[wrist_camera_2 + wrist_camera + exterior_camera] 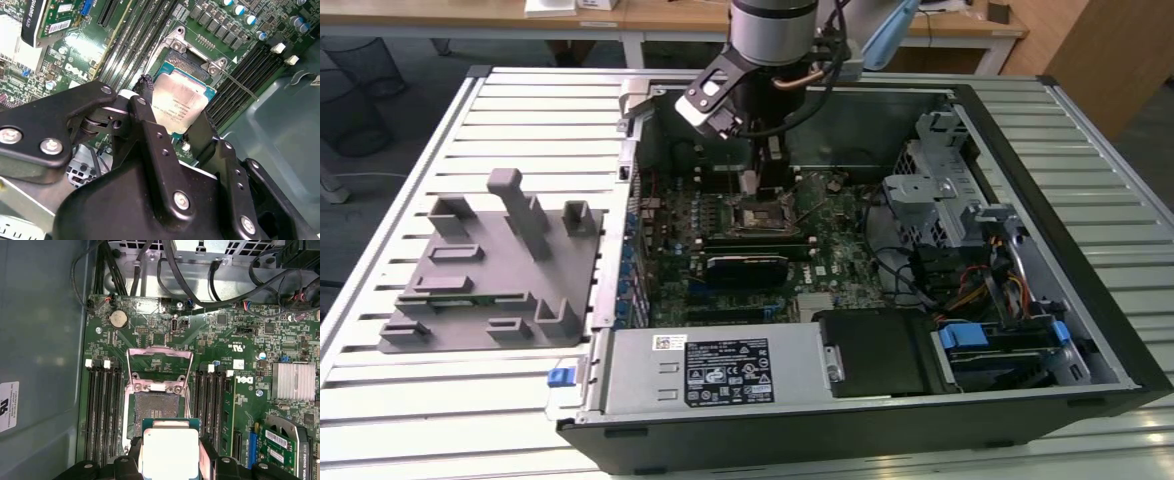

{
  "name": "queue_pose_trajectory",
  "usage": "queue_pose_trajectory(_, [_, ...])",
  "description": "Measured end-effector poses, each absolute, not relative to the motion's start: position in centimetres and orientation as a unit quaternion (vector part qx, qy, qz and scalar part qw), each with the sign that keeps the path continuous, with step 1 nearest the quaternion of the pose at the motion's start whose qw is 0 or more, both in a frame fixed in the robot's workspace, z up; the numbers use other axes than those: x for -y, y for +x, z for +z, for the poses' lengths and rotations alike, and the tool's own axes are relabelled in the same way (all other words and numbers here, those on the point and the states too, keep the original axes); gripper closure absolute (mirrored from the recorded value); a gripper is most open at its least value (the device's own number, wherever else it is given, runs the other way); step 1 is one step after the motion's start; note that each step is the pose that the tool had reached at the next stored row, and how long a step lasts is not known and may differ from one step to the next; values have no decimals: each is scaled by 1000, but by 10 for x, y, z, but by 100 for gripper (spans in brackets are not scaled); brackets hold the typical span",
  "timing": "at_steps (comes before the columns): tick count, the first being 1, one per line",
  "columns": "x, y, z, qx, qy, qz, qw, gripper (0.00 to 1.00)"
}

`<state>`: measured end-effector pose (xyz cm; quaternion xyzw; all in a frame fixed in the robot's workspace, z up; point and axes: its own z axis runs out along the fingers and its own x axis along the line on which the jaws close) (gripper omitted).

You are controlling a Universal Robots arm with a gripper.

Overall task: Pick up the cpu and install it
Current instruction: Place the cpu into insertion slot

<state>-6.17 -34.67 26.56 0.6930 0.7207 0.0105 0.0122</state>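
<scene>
In the exterior view the arm point(750, 80) reaches into the open case point(1067, 230) on the tabletop point(400, 400). In the second wrist view the jaws are closed on the cpu point(179, 107), pinching its edges, probably to spare its underside. In the first wrist view the cpu point(170, 452) hangs flat just short of the socket point(156, 412), whose raised load plate point(159, 367) leaves it open.

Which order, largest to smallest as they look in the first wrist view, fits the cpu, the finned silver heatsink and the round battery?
1. cpu, though being nearest the camera inflates its size.
2. heatsink.
3. round battery, clearly smallest.
</scene>
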Motion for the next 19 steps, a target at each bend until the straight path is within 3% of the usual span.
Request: queue_pose_trajectory(19, [346, -62, 257, -721, 693, 11, 12, 47])
